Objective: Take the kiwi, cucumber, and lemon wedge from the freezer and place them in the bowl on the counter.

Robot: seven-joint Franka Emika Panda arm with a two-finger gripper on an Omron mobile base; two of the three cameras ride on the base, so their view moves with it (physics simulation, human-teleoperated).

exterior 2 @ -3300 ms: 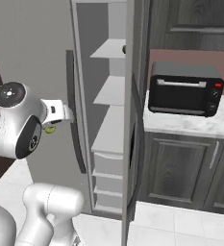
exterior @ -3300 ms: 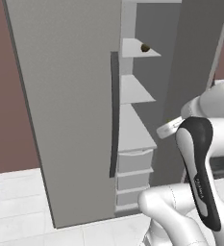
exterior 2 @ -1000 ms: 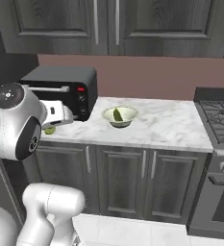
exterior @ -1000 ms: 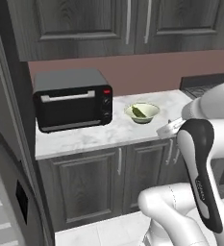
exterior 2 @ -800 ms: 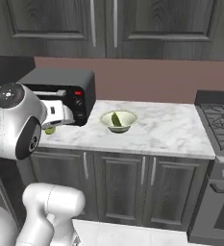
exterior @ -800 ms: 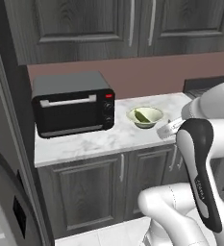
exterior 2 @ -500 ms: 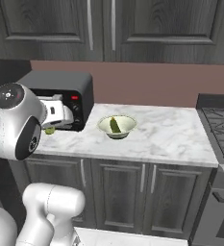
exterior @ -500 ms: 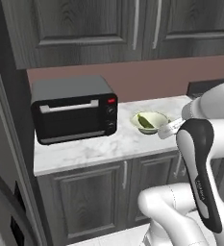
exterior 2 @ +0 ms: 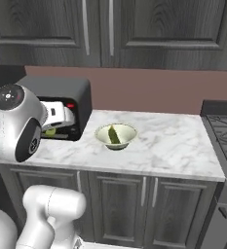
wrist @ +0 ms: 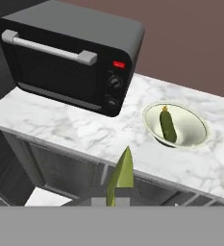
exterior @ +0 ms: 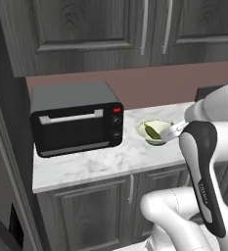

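- The claw [wrist: 118, 199] is seen clenched on a yellow-green lemon wedge [wrist: 121, 175]; in the hand view the wedge rises as a narrow pointed sliver from between the finger tips.
- In the right base view the lemon wedge [exterior 2: 50, 131] shows as a small yellow-green patch at the end of the white hand, in front of the toaster oven [exterior 2: 68, 99].
- The claw is held in the air on the near side of the table [wrist: 75, 127], off its front edge, not touching it.
- The bowl [wrist: 196, 126] is found on the white marble table, just right of the toaster oven [wrist: 75, 62] and apart from it.
- The cucumber [wrist: 168, 125] is seen lying inside the bowl, dark green and glossy, resting across the bowl's floor.
- In the left base view the bowl [exterior: 144, 128] with the cucumber [exterior: 152, 131] is placed beside the toaster oven [exterior: 76, 117], partly behind the white wrist.
- In the right base view the bowl [exterior 2: 129, 132] is recorded near the middle of the table [exterior 2: 173, 146], with the cucumber [exterior 2: 114, 135] leaning in it.
- Dark wood-grain cabinets [exterior 2: 134, 29] are noted above the table and below it.
- A stove [exterior 2: 224, 131] is noted at the table's right end.
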